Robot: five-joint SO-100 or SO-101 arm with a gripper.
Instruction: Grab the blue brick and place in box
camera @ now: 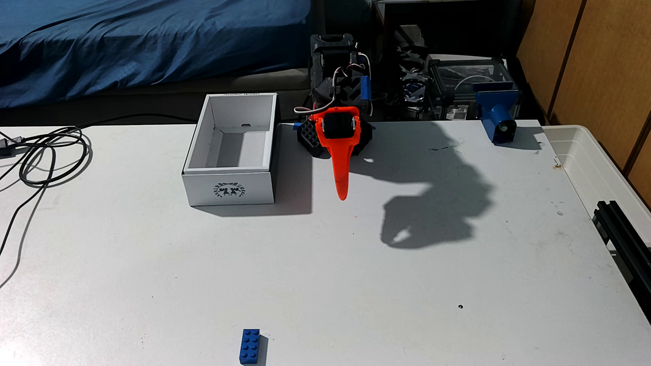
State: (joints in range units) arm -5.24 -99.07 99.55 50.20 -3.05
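The blue brick (250, 346) lies flat, studs up, near the table's front edge, a little left of centre. The white box (229, 191) stands open and empty at the back left, its black wreath emblem facing the camera. My gripper (341, 196) hangs at the back centre, just right of the box and far behind the brick. Its orange finger (339, 165) points down towards the table and covers the other finger. The jaws look closed together with nothing between them.
A loop of black cable (53, 155) lies at the table's left edge. A blue block-shaped device with a dark lens (499, 121) stands at the back right. A translucent tub (581, 158) and a black rail (623, 235) line the right side.
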